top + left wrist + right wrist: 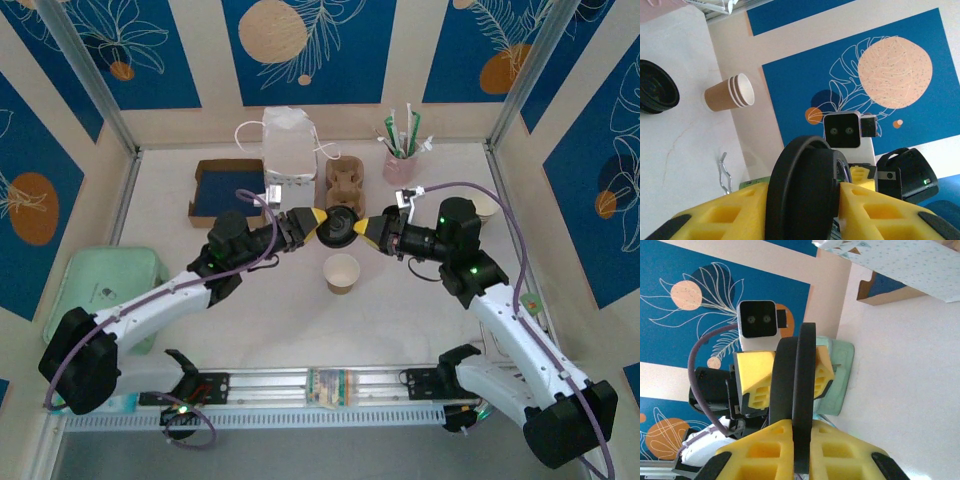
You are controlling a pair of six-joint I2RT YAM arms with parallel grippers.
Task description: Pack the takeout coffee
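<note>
Kraft-paper cup [342, 272], small, tan and lidless, is standing on the white table [300, 325] nearest the arm bases, while just beyond it the left gripper [318, 222] and right gripper [364, 228] are both pinching one round black plastic lid [340, 224], a white paper bag [288, 150] sitting farther back.

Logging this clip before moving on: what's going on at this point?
Both arms meet above the middle of the table. The left gripper and the right gripper are each clamped on the same black lid, holding it in the air between them. An open paper cup stands on the table slightly nearer the arm bases, with no lid on it. The white paper bag stands at the back, and the cup is not in it.
</note>
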